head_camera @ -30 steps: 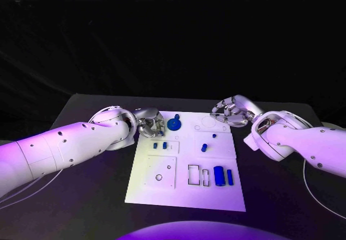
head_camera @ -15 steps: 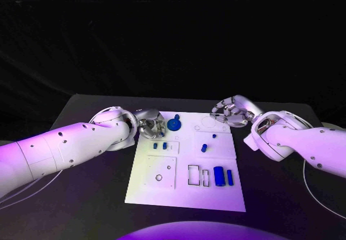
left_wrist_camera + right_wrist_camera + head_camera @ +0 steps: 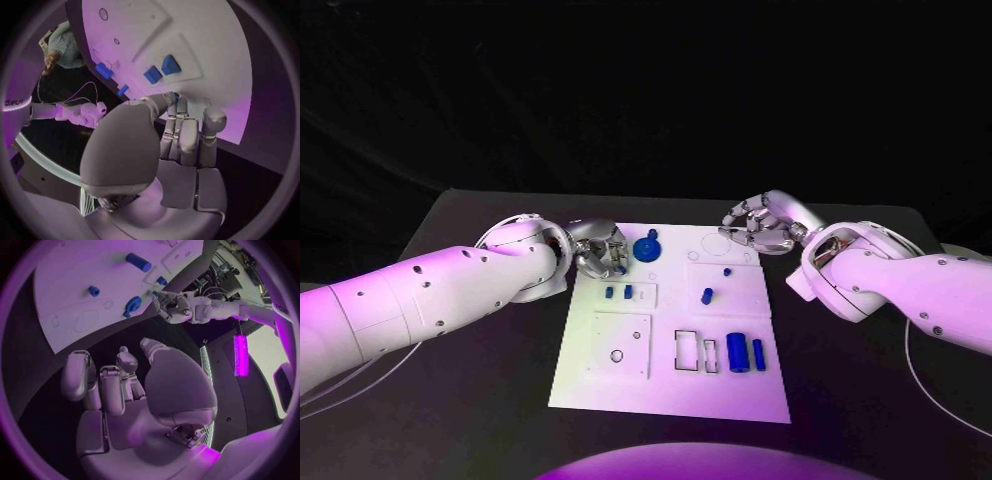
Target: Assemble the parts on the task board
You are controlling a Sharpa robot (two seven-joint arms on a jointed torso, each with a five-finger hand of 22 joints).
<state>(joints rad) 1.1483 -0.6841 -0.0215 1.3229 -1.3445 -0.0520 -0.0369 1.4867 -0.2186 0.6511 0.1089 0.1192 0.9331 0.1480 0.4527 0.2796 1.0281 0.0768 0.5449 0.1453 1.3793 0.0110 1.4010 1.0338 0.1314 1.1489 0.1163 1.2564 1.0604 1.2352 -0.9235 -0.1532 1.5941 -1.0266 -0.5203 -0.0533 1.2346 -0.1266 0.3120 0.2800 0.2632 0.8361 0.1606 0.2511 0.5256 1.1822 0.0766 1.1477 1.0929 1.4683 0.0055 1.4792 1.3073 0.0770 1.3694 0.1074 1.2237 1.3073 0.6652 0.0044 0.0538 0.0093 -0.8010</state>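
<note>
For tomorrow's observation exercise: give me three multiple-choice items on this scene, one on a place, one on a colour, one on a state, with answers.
1. Where is the round blue part?
A. at the board's far end, beside the left robot hand
B. at the board's near edge
C. off the board, on the table

2. What colour is the task board?
A. black
B. white
C. red

3. What does the right robot hand hold?
A. a blue part
B. the board's edge
C. nothing

Answers: 1 A, the head view shows it next to that hand; 2 B, the plate is white on the black table; 3 C, its fingers are apart and bare in the right wrist view.
</note>
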